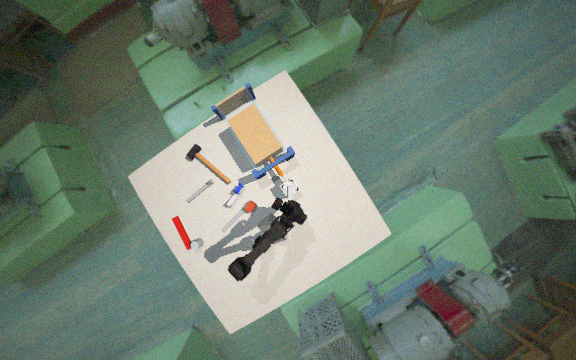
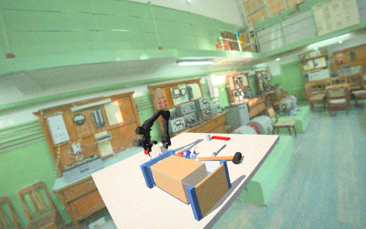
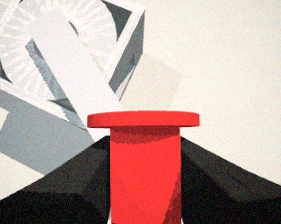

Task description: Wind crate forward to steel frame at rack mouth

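Note:
My gripper [image 2: 148,151] [image 3: 141,145] is shut on the red knob [image 3: 145,175] of the winch handle. The handle's pale crank arm [image 3: 73,62] runs from the knob to the middle of the spoked drum of the winch [image 1: 289,188] [image 3: 103,75]. Its square key and the round hole are hidden under the arm. The tan crate [image 1: 255,134] [image 2: 180,165] sits flat in the cubby, its front close to the blue frame [image 1: 274,164] [image 2: 148,178] at the mouth; a touch cannot be made out. An orange strap [image 1: 277,167] runs out under the frame towards the winch.
A hammer [image 1: 213,167] [image 2: 216,158], a wrench-like grey tool [image 1: 199,191] [image 2: 219,149], a blue-and-white tool [image 1: 238,189] and a red-headed tool [image 1: 250,206] lie left of the winch in the top view. A red bar [image 1: 181,232] [image 2: 221,138] with a pale cylinder [image 1: 196,244] lies farther left.

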Controlling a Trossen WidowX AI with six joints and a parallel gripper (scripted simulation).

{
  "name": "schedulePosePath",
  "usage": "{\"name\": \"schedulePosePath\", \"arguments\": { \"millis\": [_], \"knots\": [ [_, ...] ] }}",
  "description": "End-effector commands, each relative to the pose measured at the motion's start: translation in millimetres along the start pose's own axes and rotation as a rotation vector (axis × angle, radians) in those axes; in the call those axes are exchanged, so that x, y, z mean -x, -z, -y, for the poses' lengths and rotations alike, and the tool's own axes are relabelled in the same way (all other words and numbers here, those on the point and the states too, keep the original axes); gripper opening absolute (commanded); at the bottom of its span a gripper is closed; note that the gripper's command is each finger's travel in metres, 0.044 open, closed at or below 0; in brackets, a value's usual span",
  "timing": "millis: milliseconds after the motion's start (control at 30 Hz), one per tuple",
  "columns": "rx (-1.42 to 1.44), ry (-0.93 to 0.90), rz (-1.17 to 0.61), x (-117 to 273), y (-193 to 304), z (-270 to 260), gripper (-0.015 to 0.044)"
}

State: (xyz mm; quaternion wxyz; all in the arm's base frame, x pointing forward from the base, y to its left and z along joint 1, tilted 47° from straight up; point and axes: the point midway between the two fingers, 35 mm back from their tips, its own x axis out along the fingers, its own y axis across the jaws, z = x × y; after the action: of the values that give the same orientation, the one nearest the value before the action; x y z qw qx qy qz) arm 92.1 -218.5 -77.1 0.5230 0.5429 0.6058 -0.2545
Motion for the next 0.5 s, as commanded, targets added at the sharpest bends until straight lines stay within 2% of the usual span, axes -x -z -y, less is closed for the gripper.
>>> {"name": "schedulePosePath", "arguments": {
  "millis": [0,467],
  "knots": [
    [-0.001,0.036,0.006,-6,-8,13,0.0],
    [-0.001,0.036,0.007,-10,-19,23,0.0]
  ]
}}
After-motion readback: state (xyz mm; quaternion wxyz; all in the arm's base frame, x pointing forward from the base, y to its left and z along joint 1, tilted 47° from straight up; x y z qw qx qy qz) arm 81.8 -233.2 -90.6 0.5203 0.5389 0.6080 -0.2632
